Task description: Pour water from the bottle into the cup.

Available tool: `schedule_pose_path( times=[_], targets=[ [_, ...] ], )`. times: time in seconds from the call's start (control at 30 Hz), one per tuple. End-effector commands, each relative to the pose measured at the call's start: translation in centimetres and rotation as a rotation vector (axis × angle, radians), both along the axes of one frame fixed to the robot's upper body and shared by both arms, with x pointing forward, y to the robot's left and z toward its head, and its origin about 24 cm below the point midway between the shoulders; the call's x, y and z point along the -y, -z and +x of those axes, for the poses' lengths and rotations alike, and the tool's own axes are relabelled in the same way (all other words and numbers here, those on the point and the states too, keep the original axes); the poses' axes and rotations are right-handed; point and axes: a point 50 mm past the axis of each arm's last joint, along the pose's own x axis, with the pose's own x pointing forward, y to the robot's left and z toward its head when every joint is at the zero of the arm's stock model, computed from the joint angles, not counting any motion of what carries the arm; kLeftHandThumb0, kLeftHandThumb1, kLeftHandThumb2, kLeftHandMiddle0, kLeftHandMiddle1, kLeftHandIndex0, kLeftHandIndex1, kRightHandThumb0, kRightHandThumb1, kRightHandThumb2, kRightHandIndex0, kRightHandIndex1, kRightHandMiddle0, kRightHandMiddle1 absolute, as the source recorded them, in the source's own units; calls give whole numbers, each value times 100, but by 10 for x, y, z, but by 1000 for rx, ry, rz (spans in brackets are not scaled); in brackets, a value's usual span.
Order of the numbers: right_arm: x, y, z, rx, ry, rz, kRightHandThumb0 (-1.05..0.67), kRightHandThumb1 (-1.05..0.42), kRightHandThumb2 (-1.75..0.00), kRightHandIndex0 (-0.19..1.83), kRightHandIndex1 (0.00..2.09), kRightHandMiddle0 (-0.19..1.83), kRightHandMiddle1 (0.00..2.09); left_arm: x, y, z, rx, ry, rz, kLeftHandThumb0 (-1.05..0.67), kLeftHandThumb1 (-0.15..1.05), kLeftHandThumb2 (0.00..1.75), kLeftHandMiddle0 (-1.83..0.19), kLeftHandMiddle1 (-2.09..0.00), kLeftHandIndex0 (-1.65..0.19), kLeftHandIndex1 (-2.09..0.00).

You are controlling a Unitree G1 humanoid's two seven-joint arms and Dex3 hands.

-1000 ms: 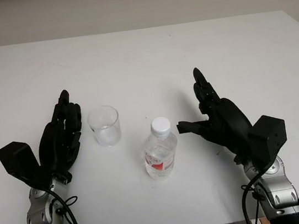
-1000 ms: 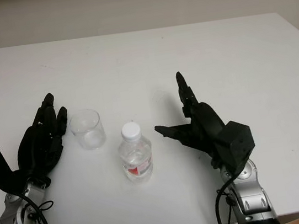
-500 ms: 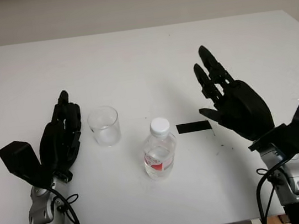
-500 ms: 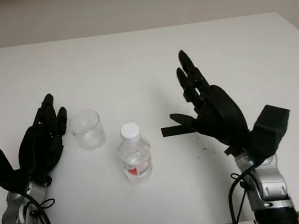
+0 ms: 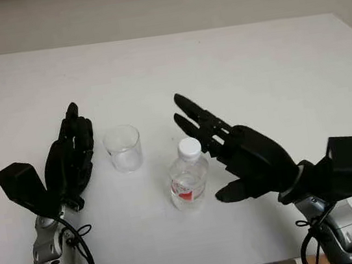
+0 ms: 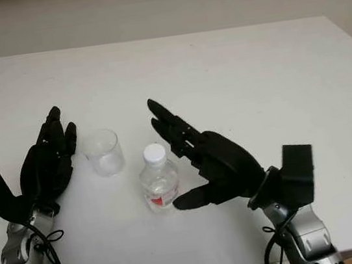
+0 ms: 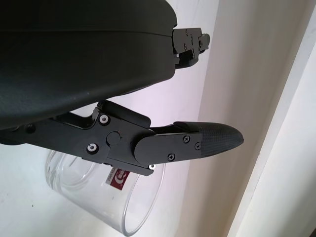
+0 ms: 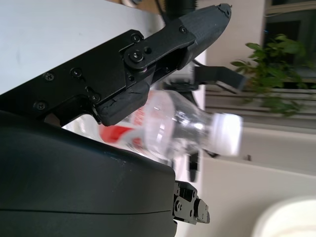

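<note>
A small clear water bottle (image 5: pixel 187 181) with a white cap and a red label stands upright near the table's front middle. Just left of it and a little farther back stands an empty clear plastic cup (image 5: pixel 123 148). My right hand (image 5: pixel 212 156) is open beside the bottle's right side, with long fingers (image 5: pixel 195 117) reaching behind the cap and the thumb in front of the base; I see no grasp. The right wrist view shows the bottle (image 8: pixel 187 123) between the fingers (image 8: pixel 163 44) and the palm. My left hand (image 5: pixel 72 148) is open, just left of the cup (image 7: pixel 98 197).
The white table (image 5: pixel 251 62) stretches wide behind and to the right of both objects. Its front edge runs just below my wrists. A pale wall stands beyond the far edge.
My right hand has swung left from the table's right side and turned its palm toward the bottle, now flanking it. The left hand, cup and bottle have stayed put.
</note>
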Motion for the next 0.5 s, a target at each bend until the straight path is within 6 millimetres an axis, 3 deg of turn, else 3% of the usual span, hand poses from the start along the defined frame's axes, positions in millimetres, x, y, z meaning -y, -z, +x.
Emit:
schedule_pose_path(
  times=[0.0, 0.47],
  targets=[
    [-2, 6, 1, 0, 4, -18, -95, -81, -5, -19, 0, -19, 0, -6, -11, 2, 42, -18, 33, -73, 105, 47, 9, -6, 9, -6],
    [-20, 24, 15, 33, 77, -33, -96, -83, -6, -19, 0, -19, 0, -5, -6, 0, 33, -8, 13, -72, 105, 44, 11, -5, 10, -5]
  ],
)
